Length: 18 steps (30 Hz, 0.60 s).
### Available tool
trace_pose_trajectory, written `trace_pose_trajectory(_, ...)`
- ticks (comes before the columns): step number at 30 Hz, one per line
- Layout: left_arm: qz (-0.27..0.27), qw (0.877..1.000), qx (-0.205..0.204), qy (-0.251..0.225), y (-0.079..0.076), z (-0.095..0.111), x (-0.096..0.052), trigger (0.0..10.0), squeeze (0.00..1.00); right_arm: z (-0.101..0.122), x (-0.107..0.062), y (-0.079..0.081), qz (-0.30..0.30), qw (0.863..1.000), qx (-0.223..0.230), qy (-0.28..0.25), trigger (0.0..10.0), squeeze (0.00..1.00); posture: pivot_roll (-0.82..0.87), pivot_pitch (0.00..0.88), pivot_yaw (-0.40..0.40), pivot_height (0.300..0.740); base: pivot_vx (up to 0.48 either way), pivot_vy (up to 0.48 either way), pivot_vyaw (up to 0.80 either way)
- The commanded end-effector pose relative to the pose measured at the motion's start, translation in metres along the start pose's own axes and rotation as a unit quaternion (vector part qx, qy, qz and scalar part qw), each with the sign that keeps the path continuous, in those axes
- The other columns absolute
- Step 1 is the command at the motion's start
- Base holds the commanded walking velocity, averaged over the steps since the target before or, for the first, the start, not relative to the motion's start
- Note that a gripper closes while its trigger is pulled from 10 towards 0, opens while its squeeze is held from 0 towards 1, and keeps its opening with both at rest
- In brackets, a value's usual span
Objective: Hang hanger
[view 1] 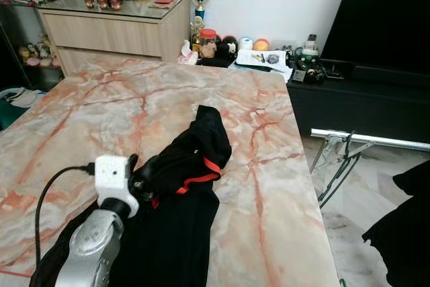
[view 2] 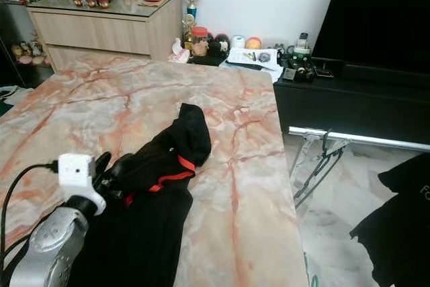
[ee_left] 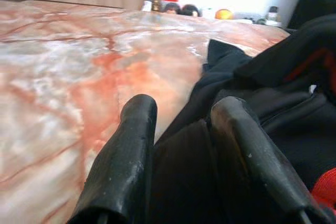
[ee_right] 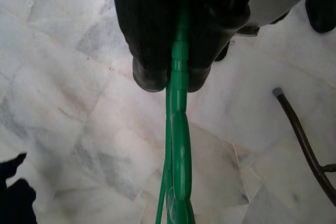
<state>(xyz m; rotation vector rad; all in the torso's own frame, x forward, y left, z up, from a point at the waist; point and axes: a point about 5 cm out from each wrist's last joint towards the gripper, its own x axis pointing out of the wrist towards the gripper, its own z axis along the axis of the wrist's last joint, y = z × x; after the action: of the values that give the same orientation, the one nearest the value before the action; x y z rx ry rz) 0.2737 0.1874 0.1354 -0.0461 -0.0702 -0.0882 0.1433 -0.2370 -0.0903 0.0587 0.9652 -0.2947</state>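
From the head view you see your left gripper (view 1: 138,178) on the black garment (view 1: 181,186) on the marble table (view 1: 101,105), its wrist view showing fingers (ee_left: 128,156) parted around cloth, while the right wrist view has your right gripper (ee_right: 176,80) clamped on the green hanger (ee_right: 178,145) over the floor, nothing hung yet.

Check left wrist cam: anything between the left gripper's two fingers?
Yes. In the left wrist view, a fold of the black garment sits between the left gripper fingers, which are spread apart over it on the marble table.
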Motion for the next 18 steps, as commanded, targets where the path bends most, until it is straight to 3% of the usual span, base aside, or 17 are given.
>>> trace_pose_trajectory(1, 0.0, 1.0, -0.002, -0.017, -0.0025, 0.0069, -0.002, 10.0, 0.0, -0.0008, -0.0004, -0.0038, -0.007, 1.0, 0.002, 0.002, 10.0, 0.0, 0.24, 0.0, -0.072, 0.74, 0.0, 0.0, 0.0)
trace_pose_trajectory(5, 0.001, 1.0, 0.013, -0.004, -0.0032, -0.0008, -0.0067, 10.0, 0.0, -0.0013, -0.0005, -0.0038, -0.006, 1.0, 0.003, 0.002, 10.0, 0.0, 0.23, 0.0, -0.069, 0.74, 0.0, -0.48, 0.0)
trace_pose_trajectory(18, 0.013, 1.0, 0.019, -0.007, 0.0008, 0.0014, -0.0044, 10.0, 0.0, -0.0002, -0.0001, -0.0024, -0.005, 1.0, 0.005, 0.002, 10.0, 0.0, 0.23, 0.0, -0.068, 0.74, 0.0, -0.48, 0.0)
